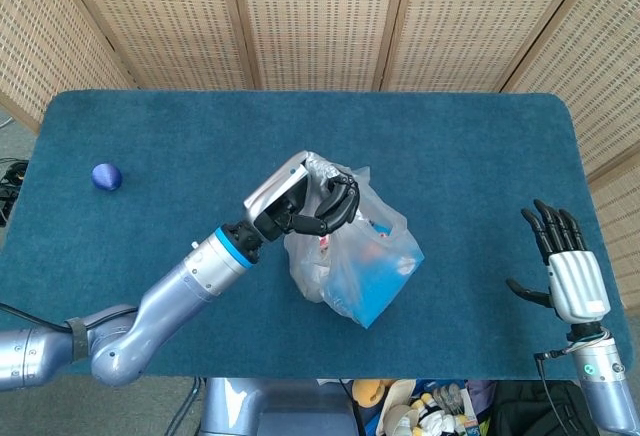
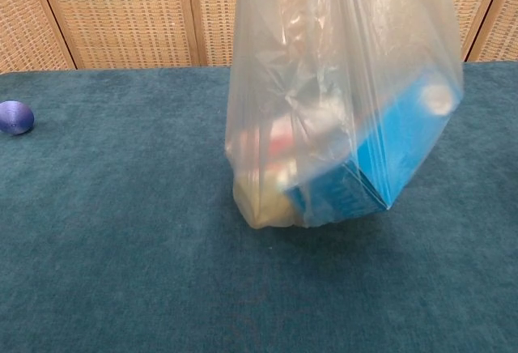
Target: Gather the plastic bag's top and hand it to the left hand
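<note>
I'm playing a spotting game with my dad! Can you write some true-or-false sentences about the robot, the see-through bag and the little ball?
1. The left hand grips the plastic bag by its gathered top. True.
2. The right hand is helping hold the bag. False: it is far off at the table's edge, fingers spread, holding nothing.
3. There is a blue box inside the bag. True.
4. The purple ball is inside the bag. False: it lies alone on the blue table, far to the left.
5. The box sits flat. False: it hangs tilted.

plastic bag (image 2: 340, 110) top cut off in chest view, contents blurred behind film
</note>
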`<state>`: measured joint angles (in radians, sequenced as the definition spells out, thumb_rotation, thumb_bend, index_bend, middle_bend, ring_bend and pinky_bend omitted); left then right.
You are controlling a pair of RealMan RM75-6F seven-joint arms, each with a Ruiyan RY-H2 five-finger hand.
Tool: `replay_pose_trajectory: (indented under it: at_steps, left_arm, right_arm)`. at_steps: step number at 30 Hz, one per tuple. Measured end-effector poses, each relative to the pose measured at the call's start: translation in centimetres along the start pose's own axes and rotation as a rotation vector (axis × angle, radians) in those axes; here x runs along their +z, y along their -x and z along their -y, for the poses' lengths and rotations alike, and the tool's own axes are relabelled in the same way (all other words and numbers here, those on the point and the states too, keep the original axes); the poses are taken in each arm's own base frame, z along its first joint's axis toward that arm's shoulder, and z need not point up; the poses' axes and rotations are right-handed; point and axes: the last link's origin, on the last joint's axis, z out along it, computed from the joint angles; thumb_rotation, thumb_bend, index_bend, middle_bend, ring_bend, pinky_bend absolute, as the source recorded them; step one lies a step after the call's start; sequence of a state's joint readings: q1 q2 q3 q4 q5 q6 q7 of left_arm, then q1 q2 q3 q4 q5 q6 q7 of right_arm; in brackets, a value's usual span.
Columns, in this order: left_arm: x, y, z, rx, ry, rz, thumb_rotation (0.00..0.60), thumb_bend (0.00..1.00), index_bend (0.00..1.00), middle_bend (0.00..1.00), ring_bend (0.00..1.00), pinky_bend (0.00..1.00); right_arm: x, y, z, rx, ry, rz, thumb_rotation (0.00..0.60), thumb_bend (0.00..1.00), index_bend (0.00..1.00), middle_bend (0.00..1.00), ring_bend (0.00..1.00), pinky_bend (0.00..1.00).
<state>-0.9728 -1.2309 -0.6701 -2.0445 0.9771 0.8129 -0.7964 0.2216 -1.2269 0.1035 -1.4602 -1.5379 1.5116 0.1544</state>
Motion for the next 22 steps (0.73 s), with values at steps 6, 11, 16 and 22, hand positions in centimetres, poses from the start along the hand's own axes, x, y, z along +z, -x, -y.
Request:
replay_pose_trajectory:
  at_steps: [6, 11, 16, 22]
  left_arm:
    - [0.2, 0.4, -1.9, 0.017, 0.020, -0.011, 0.600, 1.00, 0.93, 0.88, 0.61, 0.75]
    - [0.6, 1.0, -3.7, 0.009, 0.038, -0.012, 0.600, 1.00, 0.93, 0.88, 0.61, 0.75]
    - [0.7, 1.5, -5.8, 0.029, 0.068, -0.009, 0.600, 1.00, 0.93, 0.88, 0.61, 0.75]
    - [0.6, 1.7, -8.5, 0.067, 0.106, -0.017, 0.600, 1.00, 0.93, 0.88, 0.61, 0.75]
  right_arm:
    - [0.0, -0.2, -0.1, 0.007, 0.004, -0.007, 0.600, 0.00, 0.00, 0.00, 0.00, 0.00]
    - [0.1, -0.6, -0.4, 0.013, 0.014, -0.016, 0.600, 0.00, 0.00, 0.00, 0.00, 0.00]
    - [0.1, -0.7, -0.6, 0.018, 0.022, -0.019, 0.600, 0.00, 0.00, 0.00, 0.00, 0.00]
    - [0.2, -0.7, -0.9, 0.022, 0.028, -0.016, 0.600, 0.00, 0.00, 0.00, 0.00, 0.00]
